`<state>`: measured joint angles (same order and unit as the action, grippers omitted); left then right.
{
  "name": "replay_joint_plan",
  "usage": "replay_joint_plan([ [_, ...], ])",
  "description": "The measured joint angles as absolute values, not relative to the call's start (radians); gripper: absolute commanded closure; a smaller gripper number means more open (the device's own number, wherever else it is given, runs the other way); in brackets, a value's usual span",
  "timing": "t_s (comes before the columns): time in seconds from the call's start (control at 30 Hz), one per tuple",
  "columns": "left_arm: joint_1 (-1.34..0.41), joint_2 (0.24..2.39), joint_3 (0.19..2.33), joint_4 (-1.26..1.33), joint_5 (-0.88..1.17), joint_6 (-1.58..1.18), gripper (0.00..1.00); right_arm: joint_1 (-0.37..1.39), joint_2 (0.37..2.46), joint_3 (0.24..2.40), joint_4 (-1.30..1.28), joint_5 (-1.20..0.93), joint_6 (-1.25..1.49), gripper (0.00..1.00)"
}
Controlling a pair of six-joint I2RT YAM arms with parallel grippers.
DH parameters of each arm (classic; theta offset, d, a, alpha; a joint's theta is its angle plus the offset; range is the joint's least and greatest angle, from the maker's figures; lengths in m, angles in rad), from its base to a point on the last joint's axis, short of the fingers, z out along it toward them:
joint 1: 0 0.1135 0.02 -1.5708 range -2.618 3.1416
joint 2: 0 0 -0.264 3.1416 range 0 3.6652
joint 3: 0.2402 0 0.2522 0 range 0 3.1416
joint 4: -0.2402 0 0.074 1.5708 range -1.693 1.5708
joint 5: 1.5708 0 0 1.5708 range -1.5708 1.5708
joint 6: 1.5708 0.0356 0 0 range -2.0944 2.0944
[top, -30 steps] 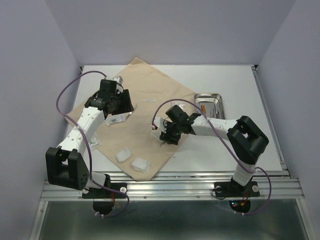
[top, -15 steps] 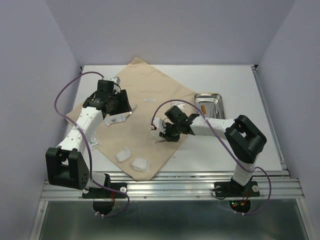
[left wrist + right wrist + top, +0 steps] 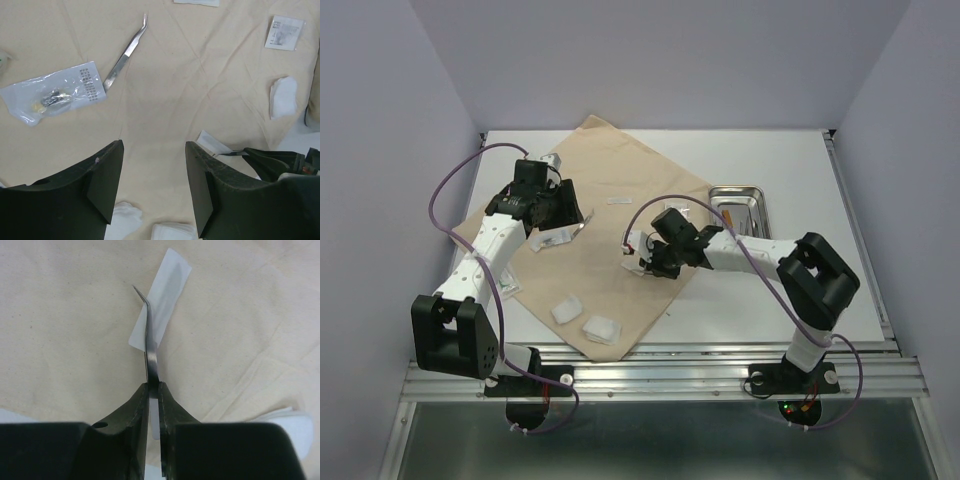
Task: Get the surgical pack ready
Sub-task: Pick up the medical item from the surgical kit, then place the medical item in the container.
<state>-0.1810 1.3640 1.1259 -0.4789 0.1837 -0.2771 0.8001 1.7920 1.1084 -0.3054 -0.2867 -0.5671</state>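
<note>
While the left gripper (image 3: 154,150) hangs over the cloth with its two chunky black fingers spread apart and nothing between them, the right gripper (image 3: 153,390) is pinched tight on a slim steel instrument (image 3: 150,350). It's flat and shiny with a bent, pointy tip. It sits edge-on to the right wrist cam, so honestly I can't tell if it's forceps or scissors.

Right under it a smooth white strip (image 3: 167,285) lies on the beige cloth sheet (image 3: 620,165). That sheet is a coarse weave with fold creases, laid diamond-wise on the white table (image 3: 720,310).

A pair of forceps (image 3: 125,52) with the same sort of bent tip lies flat on the cloth, just beside a crinkly clear plastic bag (image 3: 52,97). Two fluffy white gauze pads (image 3: 602,329) sit near the cloth's near corner.

The steel tray (image 3: 738,188), rectangular with rounded corners, sits off the cloth to the right. The right arm cuts off its near end, and I can't make out what's in it.

The bag's label and a small white packet (image 3: 284,32) both carry grey print, way too tiny to read.
</note>
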Motion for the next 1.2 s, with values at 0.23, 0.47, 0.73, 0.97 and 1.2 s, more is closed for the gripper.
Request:
replay_joint_plan([
  [0.23, -0.181, 1.364, 1.126, -0.479, 0.184, -0.271, 0.37, 0.800, 1.704, 1.105, -0.258, -0.252, -0.547, 0.99],
  [0.47, -0.175, 1.364, 1.126, -0.479, 0.184, -0.271, 0.37, 0.800, 1.687, 1.102, -0.202, -0.216, -0.515, 0.99],
  [0.73, -0.174, 1.364, 1.126, -0.479, 0.184, -0.271, 0.37, 0.800, 1.672, 1.096, -0.177, -0.162, -0.488, 0.99],
  [0.97, -0.174, 1.364, 1.126, -0.479, 0.184, -0.271, 0.37, 0.800, 1.695, 1.129, -0.197, -0.127, -0.410, 0.99],
  [1.2, -0.174, 1.364, 1.126, -0.479, 0.185, -0.271, 0.37, 0.800, 1.890, 1.447, -0.408, -0.219, -0.258, 0.99],
])
